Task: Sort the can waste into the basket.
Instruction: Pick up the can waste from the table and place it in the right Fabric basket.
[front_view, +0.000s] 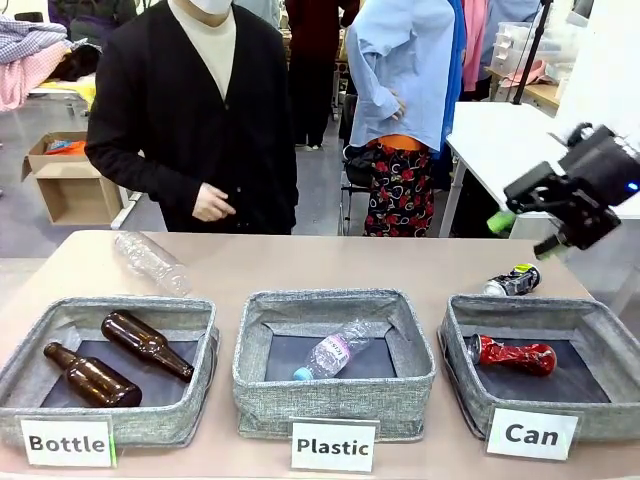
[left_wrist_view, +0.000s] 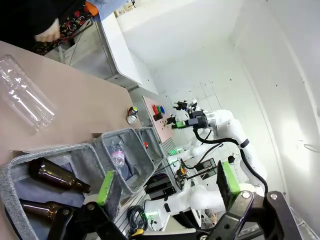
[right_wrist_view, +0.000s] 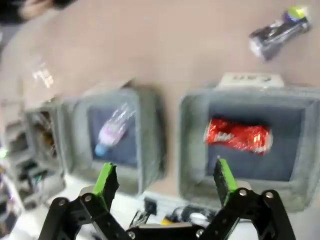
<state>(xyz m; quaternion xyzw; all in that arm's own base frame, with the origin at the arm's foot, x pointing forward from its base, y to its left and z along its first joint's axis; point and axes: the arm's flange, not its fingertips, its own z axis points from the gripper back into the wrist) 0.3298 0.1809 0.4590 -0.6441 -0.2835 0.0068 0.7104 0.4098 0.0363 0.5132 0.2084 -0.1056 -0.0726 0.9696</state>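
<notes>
A shiny red crushed can (front_view: 510, 354) (right_wrist_view: 238, 135) lies on the dark floor of the grey basket labelled "Can" (front_view: 452, 335) (right_wrist_view: 192, 150) at the front right. The black and silver can (front_view: 512, 281) (right_wrist_view: 277, 31) (left_wrist_view: 132, 114) lies on its side on the table, just behind that basket. My right gripper (front_view: 525, 235) (right_wrist_view: 165, 180) hangs open and empty in the air above the table's far right, higher than the black can. My left gripper (left_wrist_view: 166, 182) is open and empty too, hovering over the "Bottle" bin's side of the table.
The "Bottle" bin (front_view: 60, 318) holds two brown glass bottles. The "Plastic" bin (front_view: 255, 330) holds a clear bottle. Another clear plastic bottle (front_view: 152, 262) (left_wrist_view: 22, 97) lies on the table at the back left. A person stands at the far side, one hand (front_view: 212, 205) at the waist.
</notes>
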